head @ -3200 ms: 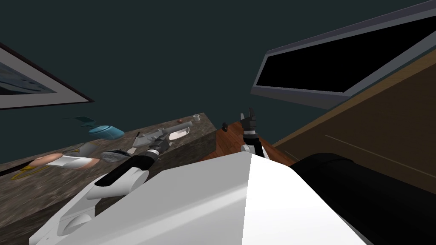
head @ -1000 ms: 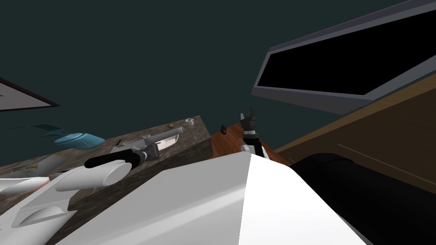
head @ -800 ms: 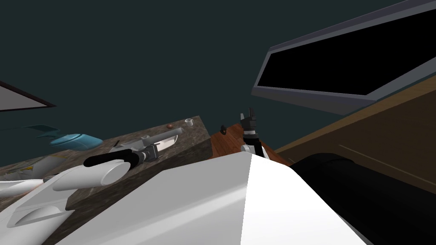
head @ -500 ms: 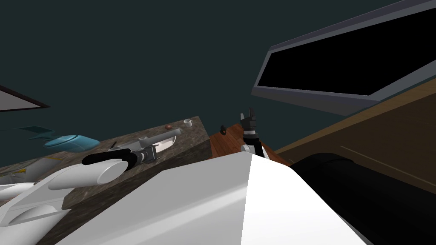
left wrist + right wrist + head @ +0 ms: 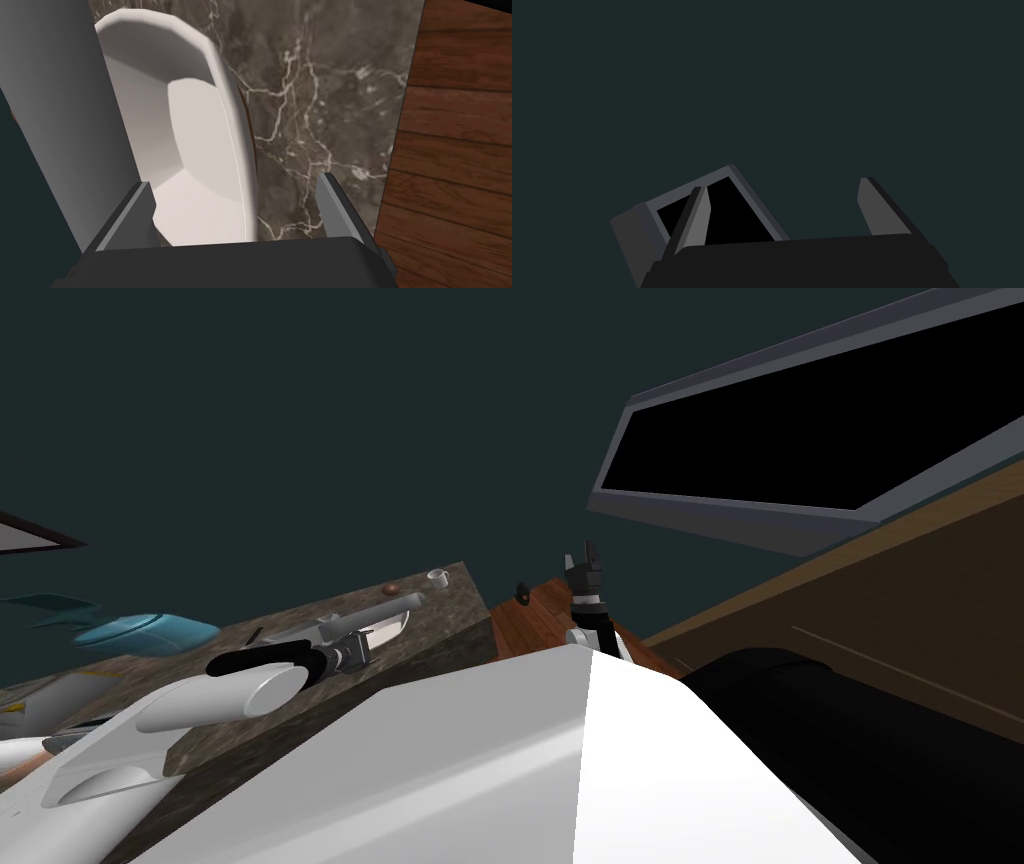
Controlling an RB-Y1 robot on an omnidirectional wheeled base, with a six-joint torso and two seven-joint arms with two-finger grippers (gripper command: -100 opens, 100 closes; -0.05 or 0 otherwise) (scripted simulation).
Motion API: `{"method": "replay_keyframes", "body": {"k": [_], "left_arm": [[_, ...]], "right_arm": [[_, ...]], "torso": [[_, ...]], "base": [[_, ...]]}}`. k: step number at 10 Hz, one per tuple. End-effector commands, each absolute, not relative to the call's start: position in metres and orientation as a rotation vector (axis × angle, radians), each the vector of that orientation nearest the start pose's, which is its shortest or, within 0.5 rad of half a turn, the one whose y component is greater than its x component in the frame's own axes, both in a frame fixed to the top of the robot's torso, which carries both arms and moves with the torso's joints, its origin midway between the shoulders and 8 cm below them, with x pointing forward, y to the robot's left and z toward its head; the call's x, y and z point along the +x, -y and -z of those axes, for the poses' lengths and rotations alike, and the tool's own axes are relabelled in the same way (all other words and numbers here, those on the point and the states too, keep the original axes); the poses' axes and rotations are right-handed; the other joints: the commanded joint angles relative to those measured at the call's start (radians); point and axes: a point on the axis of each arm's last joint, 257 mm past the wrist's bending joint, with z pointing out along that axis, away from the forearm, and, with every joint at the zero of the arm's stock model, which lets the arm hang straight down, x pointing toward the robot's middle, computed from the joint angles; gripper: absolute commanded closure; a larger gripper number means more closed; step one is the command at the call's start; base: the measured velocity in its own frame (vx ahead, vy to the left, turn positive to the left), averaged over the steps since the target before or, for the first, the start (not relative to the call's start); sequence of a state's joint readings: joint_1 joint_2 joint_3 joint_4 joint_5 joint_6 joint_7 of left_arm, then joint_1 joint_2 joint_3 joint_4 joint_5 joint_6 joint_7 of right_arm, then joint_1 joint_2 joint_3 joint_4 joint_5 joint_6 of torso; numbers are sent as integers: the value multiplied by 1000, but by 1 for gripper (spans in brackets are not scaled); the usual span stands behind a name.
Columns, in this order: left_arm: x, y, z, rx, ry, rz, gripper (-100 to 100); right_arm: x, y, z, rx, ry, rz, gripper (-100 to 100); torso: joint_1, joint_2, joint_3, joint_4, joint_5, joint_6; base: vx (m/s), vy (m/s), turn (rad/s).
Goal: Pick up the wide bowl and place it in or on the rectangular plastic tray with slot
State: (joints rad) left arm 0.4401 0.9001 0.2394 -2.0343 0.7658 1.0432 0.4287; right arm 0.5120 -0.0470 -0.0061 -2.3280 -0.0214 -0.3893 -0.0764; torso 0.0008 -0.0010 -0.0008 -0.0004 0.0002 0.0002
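A dark teal wall (image 5: pixel 300 408) takes up most of what we see ahead, with a grey-framed window (image 5: pixel 760 458) to our right whose pane is a black area. Below it runs a dark marble counter (image 5: pixel 440 633) with pale veins, and a red-brown plank floor (image 5: pixel 530 623) meets its end.

Our left arm (image 5: pixel 230 693) reaches out over the counter. At its tip the left gripper (image 5: pixel 235 180) hangs with its two fingers spread wide, gripping nothing. The wide bowl (image 5: pixel 200 140), plain white with faceted sides, stands on the marble near the counter's end. In the left wrist view its nearer wall rises between the fingers: one finger (image 5: pixel 132 215) lies over the hollow, the other stands over bare marble outside the rim. Whether either blade touches the bowl, we cannot tell.

A grey round-sided object (image 5: pixel 55 100) stands just beside the bowl, on the side away from the floor.

Farther along the counter lies a teal object (image 5: pixel 150 631). Near the far corner stand a small white mug (image 5: pixel 438 578) and a small brown thing (image 5: pixel 390 588).

Our right gripper (image 5: pixel 782 184) is raised in front of the chest, fingers spread apart and empty.
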Motion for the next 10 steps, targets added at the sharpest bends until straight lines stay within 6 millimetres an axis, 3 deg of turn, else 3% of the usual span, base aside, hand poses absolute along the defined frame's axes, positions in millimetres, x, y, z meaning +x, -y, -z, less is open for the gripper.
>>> {"method": "replay_keyframes", "body": {"k": [1,2,6,7,8,10], "left_arm": [[330,-472,293,-2131,-1558,554,-100],[330,-473,294,-2130,-1558,555,100],[328,-472,296,-2137,-1560,550,100],[328,-472,296,-2137,-1560,550,0],[329,-469,286,-2124,-1568,558,100],[329,-468,285,-2123,-1571,558,100]], "right_arm": [[352,281,-21,729,-667,-1360,0],[352,281,-21,729,-667,-1360,0],[352,281,-21,729,-667,-1360,0],[352,281,-21,729,-667,-1360,0],[352,281,-21,729,-667,-1360,0],[352,281,-21,729,-667,-1360,0]], "torso": [[0,0,0,0,0,0],[0,1,0,0,0,0],[0,0,1,2,-1,1],[0,1,1,2,-2,1],[-1,1,1,2,-2,1],[-1,3,3,3,-2,0]], "base": [[8,1,-8],[0,0,0],[-1,-1,3],[0,0,0],[-9,1,88],[-12,1,45]]}}
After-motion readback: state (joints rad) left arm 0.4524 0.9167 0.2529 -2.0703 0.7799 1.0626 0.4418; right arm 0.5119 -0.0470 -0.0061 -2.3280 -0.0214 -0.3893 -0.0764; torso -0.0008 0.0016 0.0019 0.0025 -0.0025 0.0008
